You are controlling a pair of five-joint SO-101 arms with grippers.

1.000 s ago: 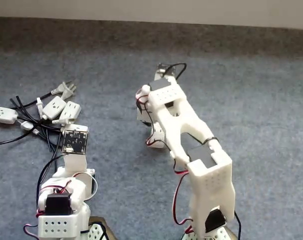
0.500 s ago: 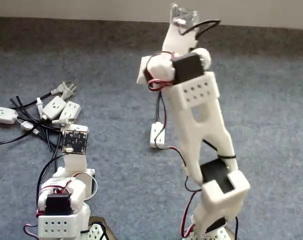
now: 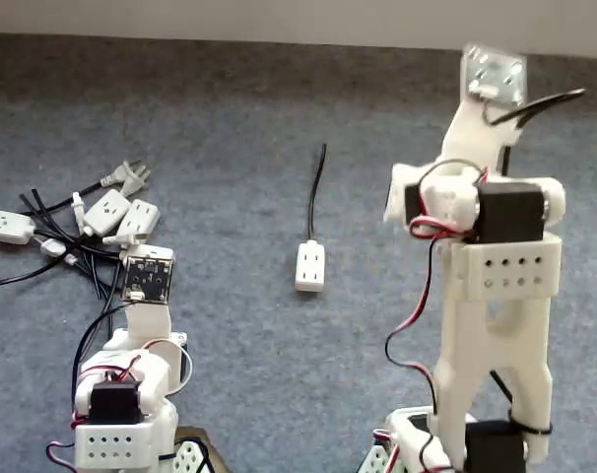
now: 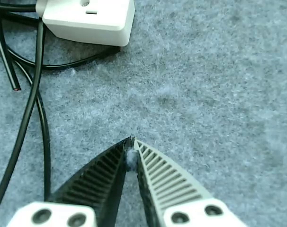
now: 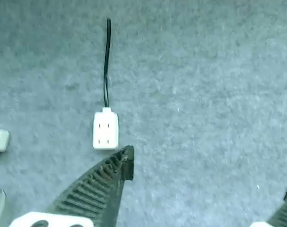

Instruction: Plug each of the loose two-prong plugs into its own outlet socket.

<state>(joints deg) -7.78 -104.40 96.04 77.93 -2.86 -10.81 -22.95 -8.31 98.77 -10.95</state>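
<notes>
Two SO-101 arms stand at the near edge of a grey carpeted surface (image 3: 230, 108). The left arm (image 3: 121, 394) is folded low beside a tangle of black cords (image 3: 57, 241). Among the cords lie three white outlet blocks, one at the far left (image 3: 8, 227) and a pair side by side (image 3: 106, 212). A grey two-prong plug (image 3: 131, 177) lies loose just beyond the pair, its prongs clear of any socket.

The left gripper (image 4: 130, 146) points down at bare carpet, its two ribbed fingers (image 4: 162, 179) pressed together at the tips and holding nothing. One white outlet block (image 4: 89, 19) rests on the cords near those tips, not touching them.

The right arm (image 3: 496, 296) stands tall at the right side, well apart from the tangle. The right gripper (image 5: 210, 170) hangs over the carpet with its fingers spread wide and nothing between them.

One single outlet socket (image 3: 310, 266) lies flat on the carpet between the two arms, slots facing up. Its short black lead (image 3: 318, 187) runs straight away from the arms to a free end. In the right wrist view the single outlet socket (image 5: 105, 130) appears just past the tip of one dark finger (image 5: 101, 189), apart from it.
</notes>
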